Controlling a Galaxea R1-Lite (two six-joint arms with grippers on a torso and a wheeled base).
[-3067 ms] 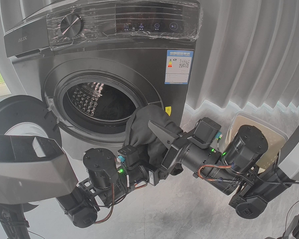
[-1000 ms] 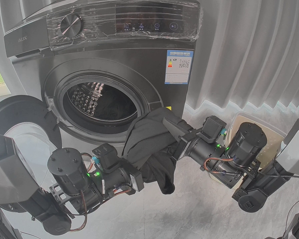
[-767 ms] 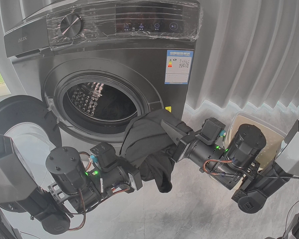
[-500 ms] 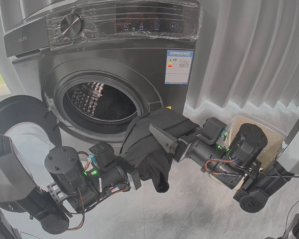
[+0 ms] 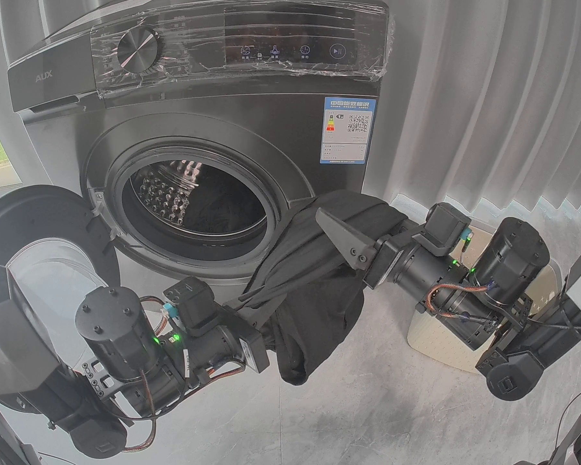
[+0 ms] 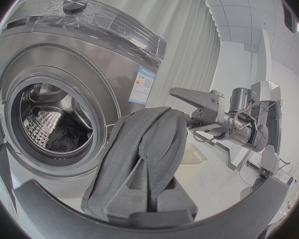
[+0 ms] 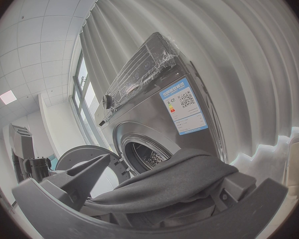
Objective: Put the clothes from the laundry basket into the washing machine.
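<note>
A dark grey garment (image 5: 316, 279) hangs stretched between my two grippers in front of the washing machine (image 5: 239, 117), just right of and below its open drum (image 5: 197, 198). My left gripper (image 6: 152, 186) is shut on the garment's lower end. My right gripper (image 5: 334, 235) stands open, higher and to the right. One finger (image 5: 342, 240) is bare and the cloth (image 7: 169, 183) drapes over the other. Dark clothes (image 6: 64, 140) lie inside the drum. The cream laundry basket (image 5: 436, 337) sits on the floor under the right arm.
The round machine door (image 5: 39, 227) is swung open to the left, close to the left arm. White curtains (image 5: 497, 98) hang behind and to the right. Grey floor (image 5: 368, 414) lies open in front.
The right arm has moved to the right, and its gripper has opened. The left arm has slid slightly up and left, and its gripper has closed on the cloth.
</note>
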